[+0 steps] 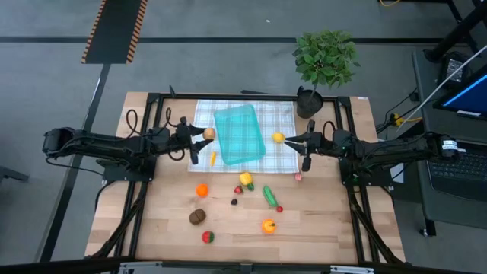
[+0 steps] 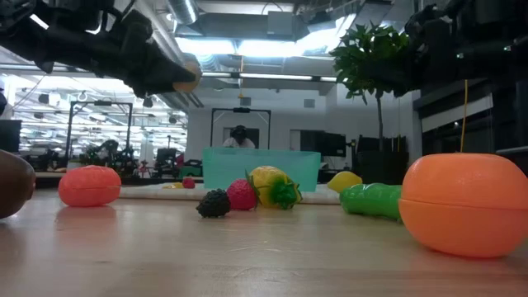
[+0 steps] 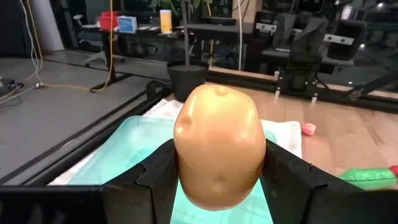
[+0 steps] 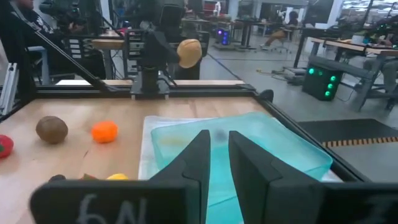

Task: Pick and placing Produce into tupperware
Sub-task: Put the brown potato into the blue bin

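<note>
My left gripper is shut on a tan potato and hovers just left of the teal tupperware, which rests on a checked cloth. My right gripper hangs just right of the tupperware, open by a narrow gap and holding nothing. A yellow lemon lies on the cloth below its tips. Other produce lies on the wood nearer the front: an orange, a kiwi, a cucumber, a yellow piece and berries. My left gripper pinches the potato by its two opposite sides, one finger on each. The fingers come in about level from the table's left. The potato is lifted clear, high above the table, with its end sticking out past the fingertips.
A potted plant stands at the cloth's far right corner. A small carrot lies at the cloth's near left edge and a pink piece at its near right. More fruit lies close to the near edge. A black frame rims the table.
</note>
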Controlling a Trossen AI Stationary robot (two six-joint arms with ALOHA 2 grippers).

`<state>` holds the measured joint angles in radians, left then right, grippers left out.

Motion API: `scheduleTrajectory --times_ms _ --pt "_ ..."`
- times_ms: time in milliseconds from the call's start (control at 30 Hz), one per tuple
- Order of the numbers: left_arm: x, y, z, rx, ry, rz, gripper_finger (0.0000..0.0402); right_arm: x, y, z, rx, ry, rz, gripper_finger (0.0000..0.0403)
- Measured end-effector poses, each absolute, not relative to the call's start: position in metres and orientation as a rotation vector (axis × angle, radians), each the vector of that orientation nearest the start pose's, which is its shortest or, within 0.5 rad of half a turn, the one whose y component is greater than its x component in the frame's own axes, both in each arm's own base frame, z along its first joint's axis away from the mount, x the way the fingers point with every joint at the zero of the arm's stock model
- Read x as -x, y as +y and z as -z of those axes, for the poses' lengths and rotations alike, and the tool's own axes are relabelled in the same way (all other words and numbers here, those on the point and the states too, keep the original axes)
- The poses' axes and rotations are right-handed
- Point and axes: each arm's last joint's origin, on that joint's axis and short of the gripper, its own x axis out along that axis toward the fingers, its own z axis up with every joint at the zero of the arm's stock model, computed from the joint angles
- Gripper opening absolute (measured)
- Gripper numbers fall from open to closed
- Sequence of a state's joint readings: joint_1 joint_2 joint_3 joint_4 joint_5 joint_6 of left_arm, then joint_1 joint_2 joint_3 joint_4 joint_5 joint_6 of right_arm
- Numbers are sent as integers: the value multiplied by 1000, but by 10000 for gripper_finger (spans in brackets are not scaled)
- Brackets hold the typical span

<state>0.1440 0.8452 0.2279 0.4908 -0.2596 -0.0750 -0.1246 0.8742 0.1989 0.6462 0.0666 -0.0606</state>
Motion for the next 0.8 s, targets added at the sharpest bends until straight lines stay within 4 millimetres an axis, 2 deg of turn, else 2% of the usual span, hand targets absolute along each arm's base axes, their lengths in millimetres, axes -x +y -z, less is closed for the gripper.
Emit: scheduleTrajectory --times_ms 300,533,800 --pt "-187 40 -201 67 134 -435 184 -174 -24 -197 59 36 190 62" --pt "-207 72 -197 65 220 -562 185 -174 -24 -197 59 36 191 62" --pt "-233 106 -204 76 250 -557 188 -174 -24 -197 60 36 191 62"
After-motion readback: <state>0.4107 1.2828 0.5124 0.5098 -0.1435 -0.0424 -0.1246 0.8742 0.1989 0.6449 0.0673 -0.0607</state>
